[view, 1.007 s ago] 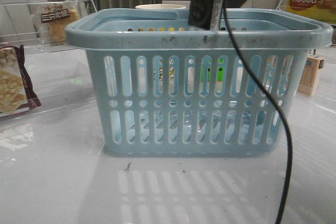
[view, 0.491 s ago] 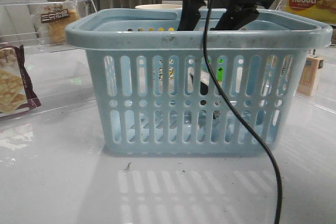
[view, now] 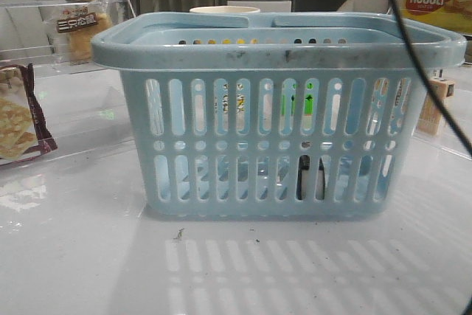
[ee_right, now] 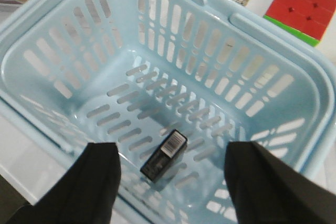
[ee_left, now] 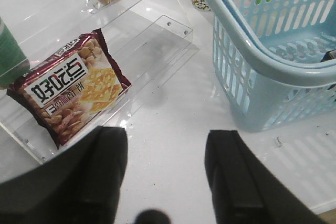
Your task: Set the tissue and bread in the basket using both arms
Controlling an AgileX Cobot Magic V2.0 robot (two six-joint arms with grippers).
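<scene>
White tabletop: tissue (ee_right: 164, 156) lies inside the basket (view: 280, 49), bread (view: 80, 26) waits far left; both claws (ee_left: 165, 171) (ee_right: 173, 182) gape wide, empty.

The left gripper (ee_left: 165, 177) hangs with its dark fingers spread wide and nothing between them. The right gripper (ee_right: 173, 179) is likewise spread and empty.

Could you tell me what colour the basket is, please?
Light blue; the basket shows best in the right wrist view.
</scene>
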